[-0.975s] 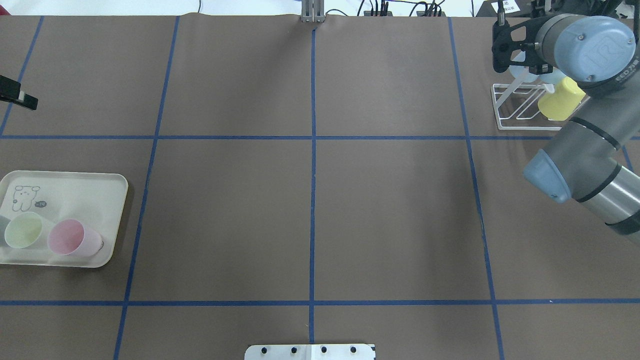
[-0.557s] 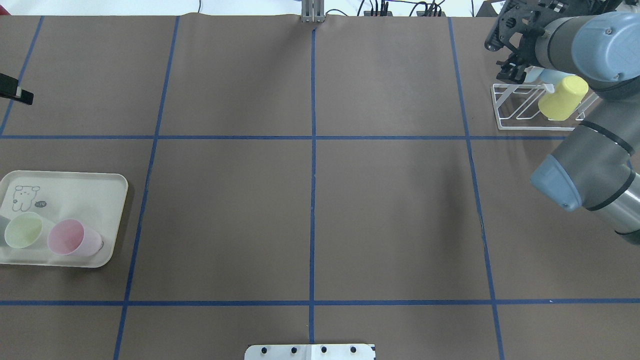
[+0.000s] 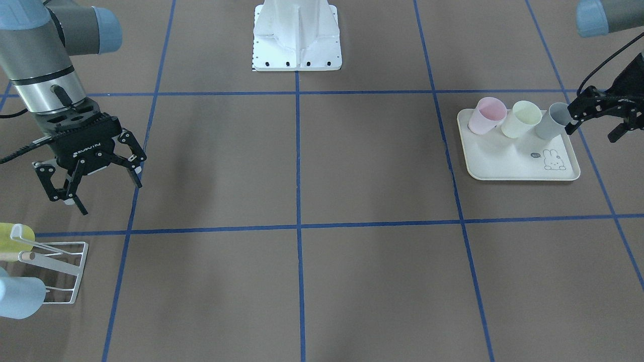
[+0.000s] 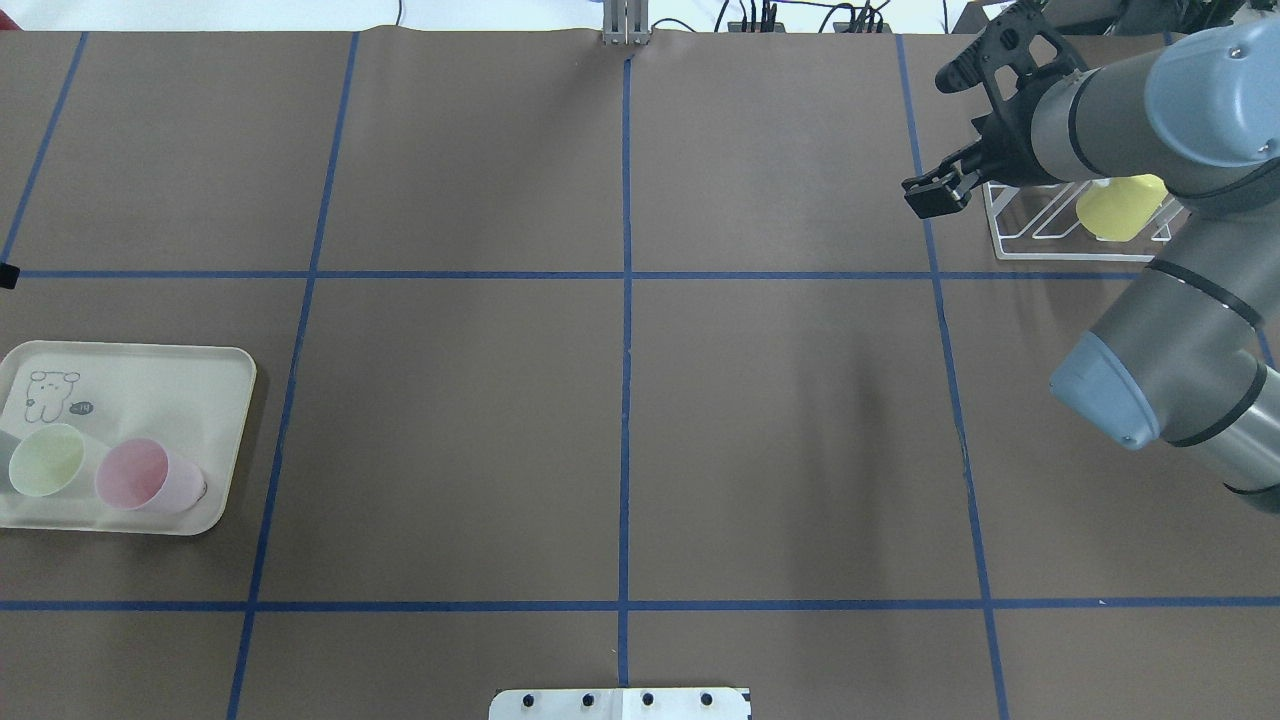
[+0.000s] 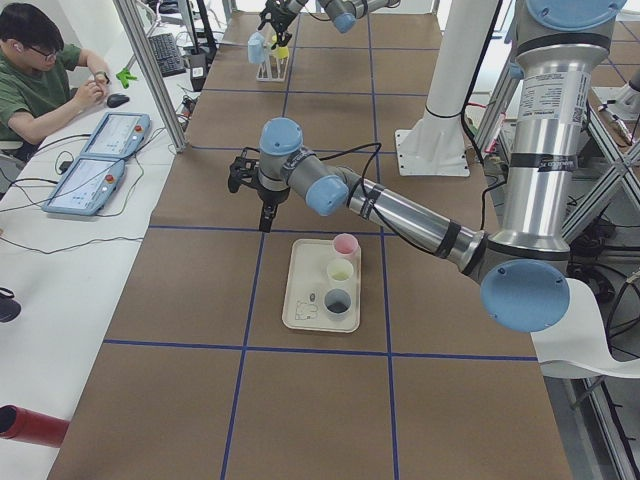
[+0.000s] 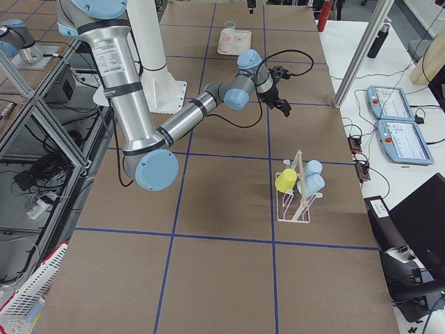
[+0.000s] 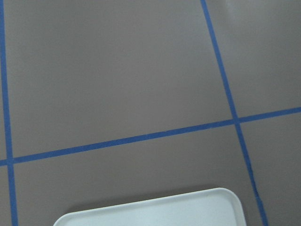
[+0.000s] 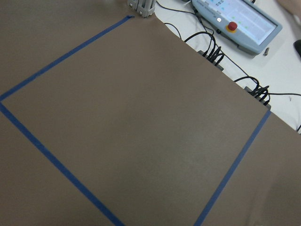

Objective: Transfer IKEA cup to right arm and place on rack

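Brown table (image 4: 620,400), blue tape grid. Right tool (image 3: 105,191) spread wide, empty, near rack (image 3: 50,256) holding yellow cup (image 3: 15,234), blue cup (image 3: 17,296). Left tool (image 3: 593,120) opening: wide.

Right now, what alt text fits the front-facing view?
The right claw hangs open and empty over the table, near a rack holding a yellow cup and a blue cup. Opposite, a pink cup, a cream cup and a grey cup sit on a tray by the left claw.
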Controlling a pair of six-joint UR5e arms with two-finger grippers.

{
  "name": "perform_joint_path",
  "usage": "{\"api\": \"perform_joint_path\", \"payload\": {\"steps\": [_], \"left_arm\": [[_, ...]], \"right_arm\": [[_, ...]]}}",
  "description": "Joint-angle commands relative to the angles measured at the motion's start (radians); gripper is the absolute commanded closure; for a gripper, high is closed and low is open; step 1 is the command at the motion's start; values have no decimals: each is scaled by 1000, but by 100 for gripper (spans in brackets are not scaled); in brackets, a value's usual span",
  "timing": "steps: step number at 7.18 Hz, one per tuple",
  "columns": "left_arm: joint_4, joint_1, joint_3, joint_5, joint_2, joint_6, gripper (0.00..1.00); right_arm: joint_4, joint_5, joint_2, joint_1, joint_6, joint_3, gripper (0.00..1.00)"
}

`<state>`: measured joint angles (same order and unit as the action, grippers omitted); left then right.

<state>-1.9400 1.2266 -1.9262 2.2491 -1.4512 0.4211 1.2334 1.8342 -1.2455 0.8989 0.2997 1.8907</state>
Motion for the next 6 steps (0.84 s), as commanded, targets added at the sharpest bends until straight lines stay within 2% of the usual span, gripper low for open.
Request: {"api": "perform_joint_path", "payload": {"steps": [1,2,4,6], "left_arm": [[-115,-9,18,-8,138,-39,0],[-140,-10,50,-8,159,-39,0],[-299,-18,200,-8,167,-36,0],[-300,-68,213,-2,172,-24,0]], "right_arm": [[126,51,38,-17,70,16,0],[189,43,67,-38,70,21,0],[207,42,86,-48,71,24,0],[207,42,86,-51,71,24,0]]}}
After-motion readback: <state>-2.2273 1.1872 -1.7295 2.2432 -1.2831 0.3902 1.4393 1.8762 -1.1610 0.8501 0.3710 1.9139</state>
